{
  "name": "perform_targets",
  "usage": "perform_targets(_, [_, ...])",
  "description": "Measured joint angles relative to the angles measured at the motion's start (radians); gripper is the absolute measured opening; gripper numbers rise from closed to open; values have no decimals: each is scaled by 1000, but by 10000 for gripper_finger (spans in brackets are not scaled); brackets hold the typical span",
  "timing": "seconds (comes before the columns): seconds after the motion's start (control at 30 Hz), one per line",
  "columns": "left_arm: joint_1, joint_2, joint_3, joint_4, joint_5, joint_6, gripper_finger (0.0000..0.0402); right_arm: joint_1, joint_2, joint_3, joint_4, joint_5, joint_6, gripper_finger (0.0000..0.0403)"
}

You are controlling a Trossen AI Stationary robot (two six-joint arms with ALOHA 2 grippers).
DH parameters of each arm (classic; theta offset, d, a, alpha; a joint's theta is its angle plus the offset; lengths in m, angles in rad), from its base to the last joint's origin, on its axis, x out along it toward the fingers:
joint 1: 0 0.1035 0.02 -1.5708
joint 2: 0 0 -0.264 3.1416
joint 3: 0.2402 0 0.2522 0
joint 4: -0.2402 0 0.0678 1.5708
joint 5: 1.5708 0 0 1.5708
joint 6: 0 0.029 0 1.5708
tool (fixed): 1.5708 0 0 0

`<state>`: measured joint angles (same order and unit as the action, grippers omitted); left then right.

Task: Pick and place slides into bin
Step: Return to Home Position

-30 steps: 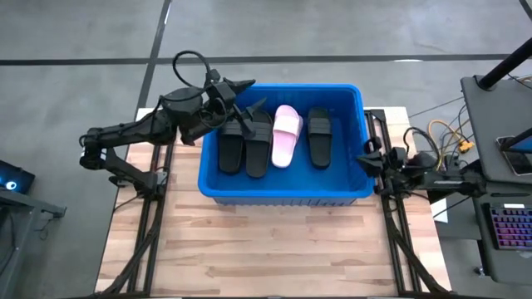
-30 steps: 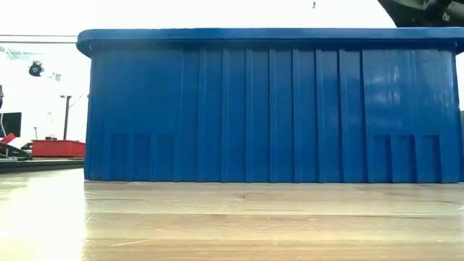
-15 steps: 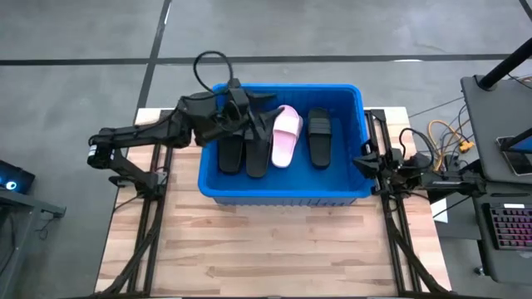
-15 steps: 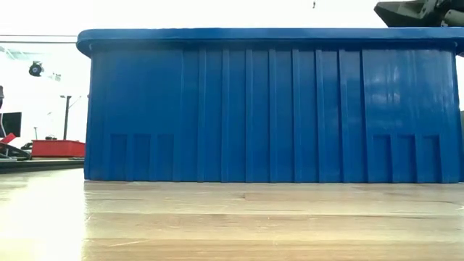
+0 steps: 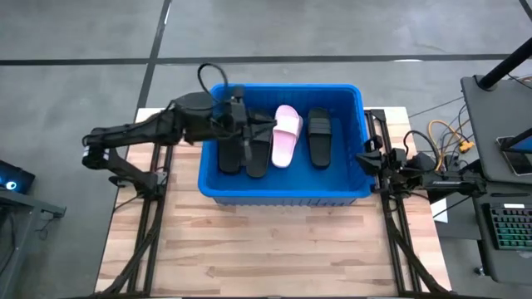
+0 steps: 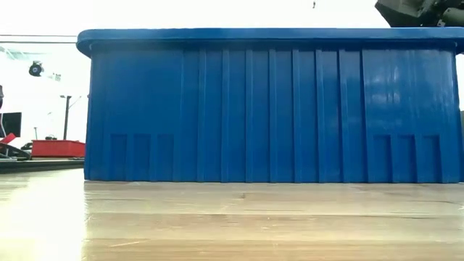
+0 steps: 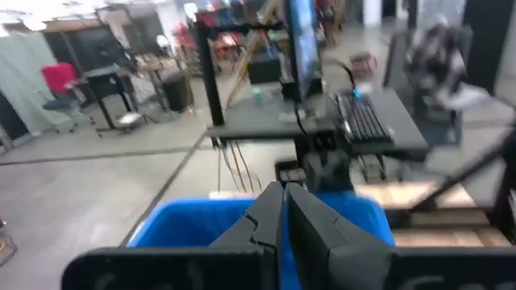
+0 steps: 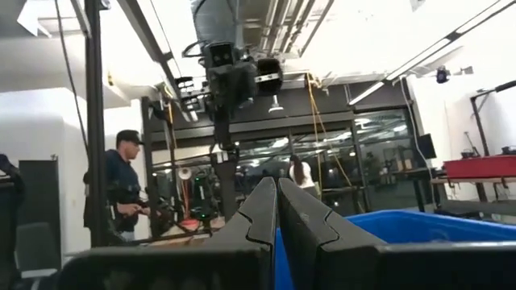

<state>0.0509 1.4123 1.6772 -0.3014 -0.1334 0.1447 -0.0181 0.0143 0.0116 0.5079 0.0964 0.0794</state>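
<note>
The blue bin (image 5: pixel 283 196) stands at the table's far middle and fills the low view (image 6: pixel 268 109). Three black slides (image 5: pixel 230 154) (image 5: pixel 258 156) (image 5: pixel 319 137) and one pale pink slide (image 5: pixel 287 135) lie flat, side by side, on its floor. My left gripper (image 5: pixel 268 124) hovers over the bin's far left part, above the black slides, pointing toward the table's right. It is shut with nothing between its fingers (image 7: pixel 284 189). My right gripper (image 5: pixel 362 159) waits shut just outside the bin's right wall (image 8: pixel 277 184).
Bare wooden table (image 5: pixel 274 249) lies between the bin and the near edge. A desk with a keyboard (image 5: pixel 509 226) stands beyond the table's right edge. A person (image 8: pixel 121 193) stands in the room behind. Part of an arm (image 6: pixel 420 11) shows above the bin's rim.
My left gripper has moved from the bin's far left corner toward the table's right and near side, farther over the bin. Its fingers, spread apart a second ago, have shut on nothing. The slides have stayed where they were.
</note>
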Motion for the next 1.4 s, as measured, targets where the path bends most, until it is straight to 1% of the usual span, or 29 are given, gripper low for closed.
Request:
perform_targets(0.07, [0,-36,-6,-77,13,19,2,0,0,0,0,12,7,9])
perform_targets(0.13, [1,-75,-40,-84,20,30,1,0,1,1,-1,26,-1,9])
perform_targets(0.23, [3,-163,-158,-57,23,29,1,0,1,1,-2,78,-9,9])
perform_targets(0.3, [4,-240,-277,-11,22,18,0,0,0,1,-2,129,-9,9])
perform_targets(0.4, [3,-371,-495,173,22,-13,0,0,0,1,-2,194,-9,9])
perform_targets(0.5, [3,-510,-705,339,24,-15,0,0,1,1,-2,219,-10,9])
perform_targets(0.57, [3,-595,-817,346,6,-16,0,0,1,1,-3,219,-10,9])
perform_targets(0.63, [3,-666,-906,310,-35,-65,0,0,1,1,-10,220,-10,9])
perform_targets(0.7, [3,-728,-984,301,-40,-129,0,0,2,1,-23,220,-10,9])
perform_targets(0.83, [3,-848,-1106,384,-40,-158,0,0,2,1,-45,223,3,9])
perform_targets(0.9, [3,-901,-1160,412,-63,-165,0,0,2,1,-44,234,34,9])
perform_targets(1.03, [3,-988,-1282,552,-80,-134,0,0,2,5,-45,259,65,9])
perform_targets(1.1, [3,-1054,-1338,601,-66,-129,0,0,9,16,-45,283,65,9])
perform_targets(1.2, [3,-1141,-1415,607,-24,-122,0,0,19,29,-48,298,51,8])
perform_targets(1.3, [3,-1223,-1475,619,9,-176,0,0,32,44,-49,296,36,9])
perform_targets(1.37, [3,-1267,-1513,608,32,-190,0,0,44,55,-56,263,46,8])
perform_targets(1.4, [3,-1287,-1529,605,53,-187,0,0,51,63,-66,226,50,8])
